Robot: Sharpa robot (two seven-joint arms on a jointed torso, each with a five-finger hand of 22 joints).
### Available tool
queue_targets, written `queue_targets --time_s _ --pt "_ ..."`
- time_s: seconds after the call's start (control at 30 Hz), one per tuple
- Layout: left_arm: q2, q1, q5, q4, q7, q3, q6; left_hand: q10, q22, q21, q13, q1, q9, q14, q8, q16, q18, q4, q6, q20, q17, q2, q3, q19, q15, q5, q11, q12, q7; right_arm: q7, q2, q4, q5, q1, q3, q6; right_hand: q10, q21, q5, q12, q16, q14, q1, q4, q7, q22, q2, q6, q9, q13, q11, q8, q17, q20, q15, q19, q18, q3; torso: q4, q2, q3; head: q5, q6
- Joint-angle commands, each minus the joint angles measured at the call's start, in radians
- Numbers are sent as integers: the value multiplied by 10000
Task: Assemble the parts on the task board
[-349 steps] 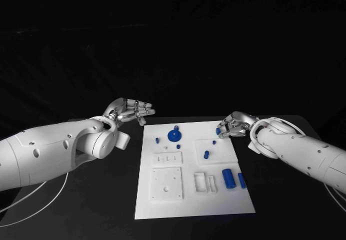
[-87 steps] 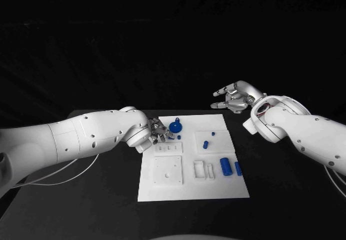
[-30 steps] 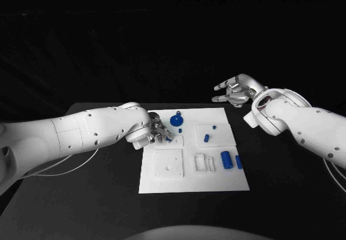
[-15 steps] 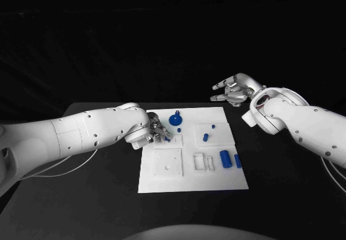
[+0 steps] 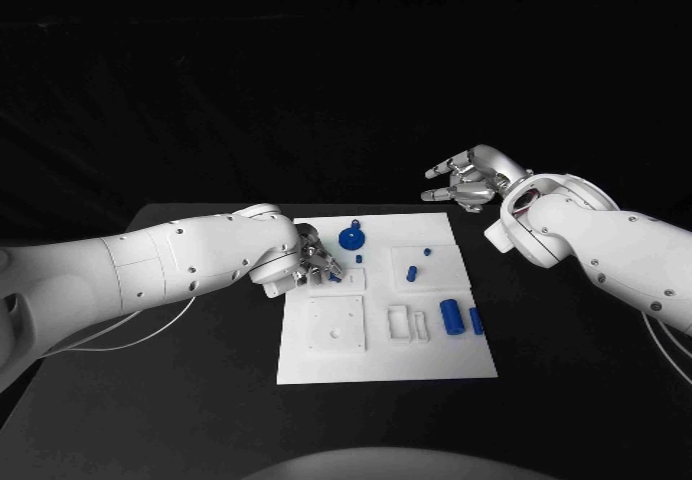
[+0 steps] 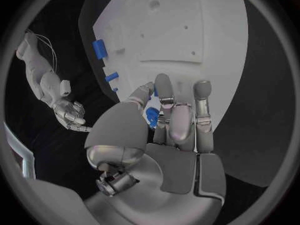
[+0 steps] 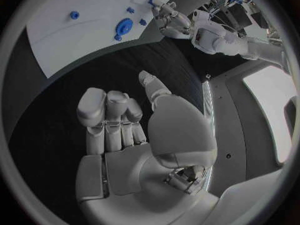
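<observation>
A small blue part [image 6: 151, 116] is apparently pinched by the left hand [image 5: 315, 265] over the task board [image 5: 387, 362]; beyond its far corner, the right hand [image 5: 464, 181] is held empty, fingers spread.

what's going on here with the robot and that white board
The robot is assembling small blue parts on the white task board. Its left hand is down at the board's left edge, pinching a small blue part between its fingers. The right hand hovers above the table beyond the board's far right corner, holding nothing, fingers apart. A round blue part and two blue cylinders sit on the board.
</observation>
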Motion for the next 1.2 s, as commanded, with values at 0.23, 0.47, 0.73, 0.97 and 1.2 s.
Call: queue_targets --time_s 0.23,0.47,0.73,0.97,1.2 --pt "24 -43 -124 38 -52 -20 396 482 185 -30 -19 225 7127 56 121 69 160 -84 1991 4 28 255 27 96 46 13 -56 41 -1112 66 27 -17 3 -2 6 127 -69 -53 76 -58 -72 -3 -81 -66 -14 1200 12 57 14 -17 -33 -25 -5 25 26 653 154 -1 -3 -2 5 21 -25" --pt "47 -44 -159 21 -45 -19 354 483 186 -22 -32 228 7131 55 151 74 165 -101 1986 7 27 261 33 97 46 14 -58 52 -1115 67 47 -32 4 -8 6 143 -68 -52 79 -57 -74 -2 -73 -73 -15 1201 24 51 12 -17 -35 -27 -4 25 25 654 154 5 -8 2 14 15 -19" --pt "75 -45 -188 -11 -64 -18 371 482 190 -12 -37 200 7141 59 218 97 163 -110 1985 12 53 257 35 88 52 163 -62 72 -1121 61 50 -40 4 -13 6 160 -70 -58 75 -57 -67 2 -71 -79 -13 1200 33 48 12 -18 -34 -27 4 25 25 654 155 14 -11 1 11 18 -23" --pt "137 -45 -207 -84 -63 -18 531 481 194 35 -10 117 7139 67 337 154 131 -89 1986 6 124 248 52 52 58 54 -63 103 -1133 42 64 -53 4 -24 6 181 -58 -38 153 -36 -61 1 -140 -38 -15 1205 19 41 13 -3 -33 -27 23 25 26 656 153 -67 -3 -7 12 24 -44" --pt "224 -44 -293 -159 -87 -18 712 482 193 60 4 149 7141 68 399 171 132 -30 1997 15 143 286 -38 46 64 -241 -62 126 -1139 38 76 -61 3 -33 6 184 -58 -38 153 -36 -61 1 -140 -38 -15 1205 19 41 13 -3 -33 -27 23 25 26 656 153 -67 -3 -7 9 14 -51"
